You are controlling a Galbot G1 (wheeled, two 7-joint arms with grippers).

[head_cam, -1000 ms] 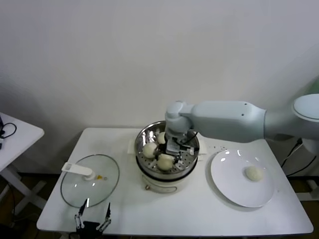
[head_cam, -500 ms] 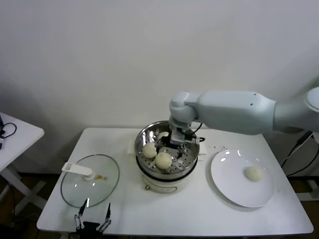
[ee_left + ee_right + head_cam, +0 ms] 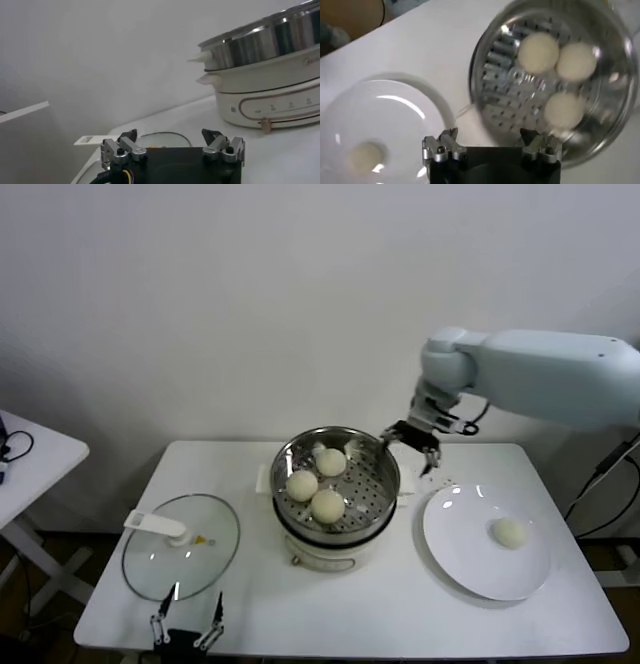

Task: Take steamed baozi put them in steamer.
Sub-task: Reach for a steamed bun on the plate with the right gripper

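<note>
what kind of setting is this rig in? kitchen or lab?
Probably a lab mock-up of a kitchen, not a real one: a bare white wall, a plain white table, and on it just a steamer on an electric cooker, a glass lid and a plate.

The steamer (image 3: 337,484) sits at the middle of the table (image 3: 350,614), toward its far side, with 3 steamed baozi (image 3: 328,505) lying in it: 1 at the far side, 1 at the left and 1 at the near side. A glass lid (image 3: 180,546) lies flat on the table to the steamer's left, and a plate (image 3: 462,556) lies to its right carrying 1 more baozi (image 3: 510,532) on its right part. The right hand (image 3: 412,446) hangs above the table between steamer and plate, at the steamer's far right rim, while the left hand (image 3: 186,631) sits at the near table edge just in front of the lid; a second table (image 3: 35,459) stands apart at the far left.
</note>
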